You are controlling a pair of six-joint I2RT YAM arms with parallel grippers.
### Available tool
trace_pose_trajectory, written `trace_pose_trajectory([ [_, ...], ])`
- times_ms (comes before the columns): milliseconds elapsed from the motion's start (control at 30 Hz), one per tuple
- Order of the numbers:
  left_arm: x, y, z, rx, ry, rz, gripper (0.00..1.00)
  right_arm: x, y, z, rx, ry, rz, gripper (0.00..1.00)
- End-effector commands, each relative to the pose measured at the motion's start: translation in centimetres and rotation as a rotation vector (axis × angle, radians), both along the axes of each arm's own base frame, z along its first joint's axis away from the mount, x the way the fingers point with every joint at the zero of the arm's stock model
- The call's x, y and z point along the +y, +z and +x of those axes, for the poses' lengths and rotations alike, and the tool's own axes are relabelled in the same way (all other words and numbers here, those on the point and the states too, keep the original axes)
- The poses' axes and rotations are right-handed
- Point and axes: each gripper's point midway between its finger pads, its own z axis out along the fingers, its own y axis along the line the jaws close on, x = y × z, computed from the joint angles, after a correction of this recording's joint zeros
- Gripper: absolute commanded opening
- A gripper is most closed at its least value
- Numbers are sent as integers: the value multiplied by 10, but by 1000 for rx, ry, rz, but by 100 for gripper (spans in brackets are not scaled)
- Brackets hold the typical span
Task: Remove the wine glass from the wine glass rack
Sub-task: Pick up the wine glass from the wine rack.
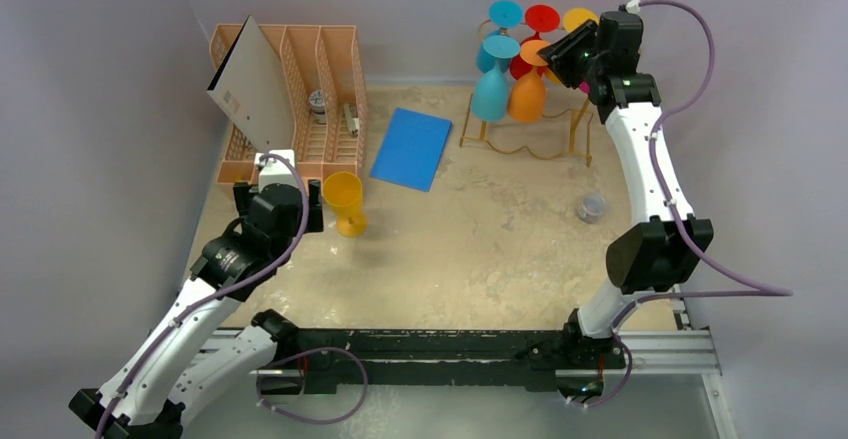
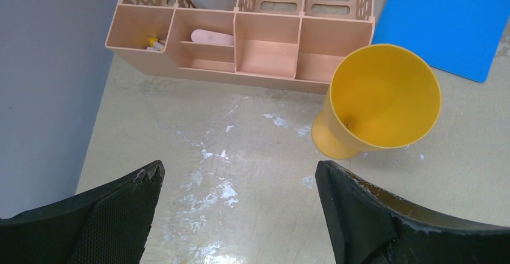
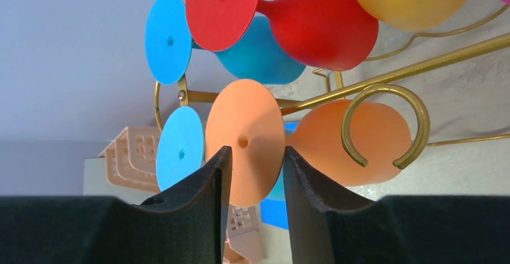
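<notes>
right gripper (image 3: 256, 151): jaws narrowed to a slim gap, tips on either side of the round foot of the orange plastic wine glass (image 3: 325, 135). One tip overlaps the foot's rim. Cannot tell if the pads actually touch it.
orange plastic wine glass: on the rack, foot up at the top rail, bowl hanging down behind a gold hook end.
tall gold wire wine glass rack (image 3: 421, 65): far edge of the tabletop (image 1: 480, 249), toward the far right corner. Also carries a red wine glass (image 3: 319, 23) and a blue wine glass (image 3: 264, 62).
left gripper (image 2: 239, 166): jaws wide apart, nothing between them, above bare tabletop near the left edge.
yellow plastic goblet-shaped cup (image 2: 385, 95): upright, just beyond the left gripper, apart from it.
peach slotted plastic organizer (image 2: 267, 56): far left corner, just behind the cup.
blue flat sheet (image 2: 445, 17): lying flat between organizer and rack.
</notes>
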Motion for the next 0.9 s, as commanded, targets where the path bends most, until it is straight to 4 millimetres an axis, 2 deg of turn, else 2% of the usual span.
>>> trace_pose_trajectory([
  [0, 3, 5, 1, -13, 15, 9, 95, -5, 17, 7, -63, -47, 25, 37],
  [233, 3, 5, 2, -12, 12, 8, 95, -10, 14, 3, -72, -82, 19, 32],
  [333, 2, 4, 2, -7, 11, 11, 95, -9, 14, 3, -74, -73, 25, 22],
  [567, 3, 4, 2, -7, 13, 11, 95, -8, 8, 1, -61, -87, 59, 22],
  [733, 3, 4, 1, -8, 13, 10, 95, -8, 7, -1, -58, -91, 70, 17],
  [867, 3, 4, 1, -7, 11, 10, 95, -3, 6, -4, -56, -71, 93, 17],
])
